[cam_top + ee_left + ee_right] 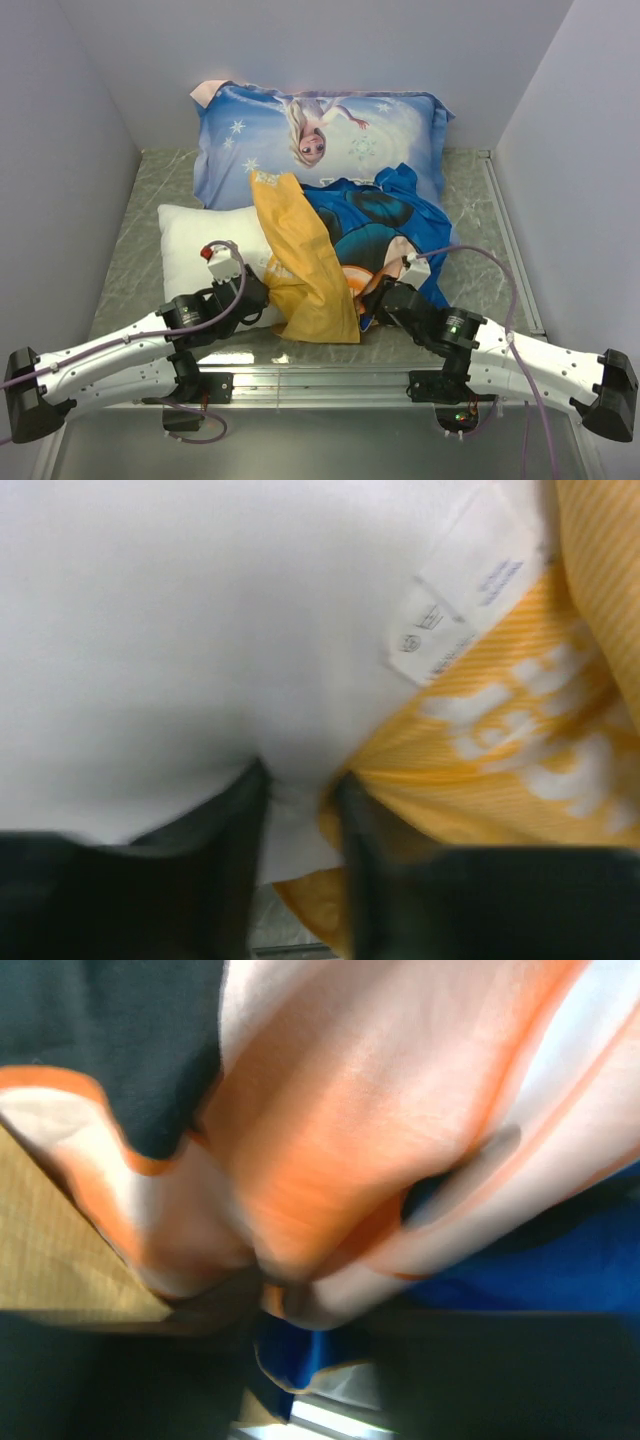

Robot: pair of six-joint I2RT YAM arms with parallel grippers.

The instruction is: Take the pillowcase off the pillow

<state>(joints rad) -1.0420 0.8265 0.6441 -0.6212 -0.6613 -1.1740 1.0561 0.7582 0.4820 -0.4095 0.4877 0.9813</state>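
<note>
Left pincer (300, 785) pinches the near edge of the plump white pillow (195, 240). Right pincer (265, 1290) pinches the blue printed cloth pillowcase (300, 270), bunched over the pillow's right half. It looks soft, light and floppy, so grab loose folds. The pillow lies long-ways left to right on the grey tabletop (140, 200).

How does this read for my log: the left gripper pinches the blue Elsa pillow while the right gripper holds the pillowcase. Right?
Wrong pillow. The left gripper pinches the plain white pillow, as the left wrist view shows; the Elsa pillow lies at the back. The right gripper does hold the pillowcase.
</note>
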